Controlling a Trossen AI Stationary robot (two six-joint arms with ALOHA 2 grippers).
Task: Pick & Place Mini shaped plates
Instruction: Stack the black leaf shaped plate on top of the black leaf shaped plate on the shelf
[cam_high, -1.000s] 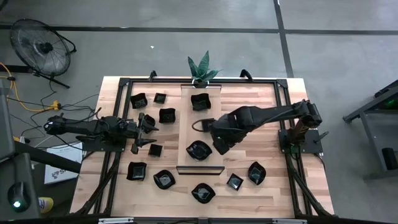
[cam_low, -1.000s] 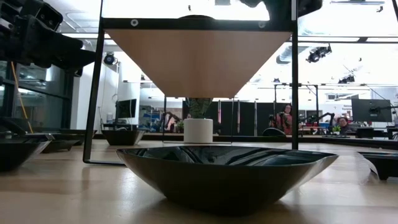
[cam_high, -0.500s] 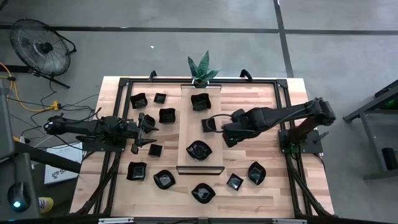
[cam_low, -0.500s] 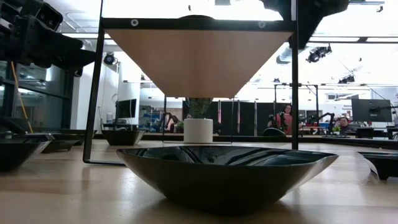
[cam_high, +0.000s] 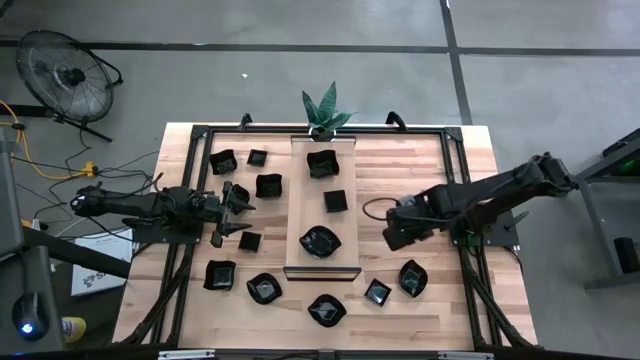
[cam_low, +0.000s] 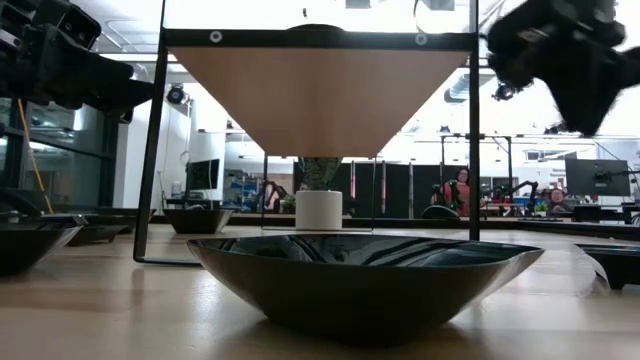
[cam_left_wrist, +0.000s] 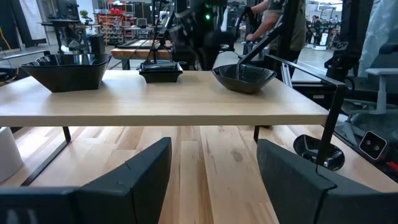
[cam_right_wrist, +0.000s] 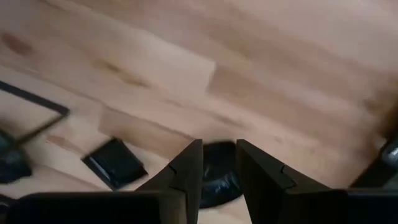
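While the left gripper (cam_high: 232, 210) waits left of the wooden board (cam_high: 322, 205), fingers spread, the right gripper (cam_high: 393, 230) hangs right of it, fingers slightly apart, empty; three mini shaped plates (cam_high: 320, 241) sit on it.

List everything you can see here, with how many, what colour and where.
table: one, light wood, centre of view
wooden board: one, pale, middle of table
mini shaped plates: three on board, at least nine around it on table, black
potted plant: one, green, table's far edge
fan: one, black, floor beyond left arm
left pincer: one, dark, open, left of board
right pincer: one, dark, open, empty, over bare table right of board
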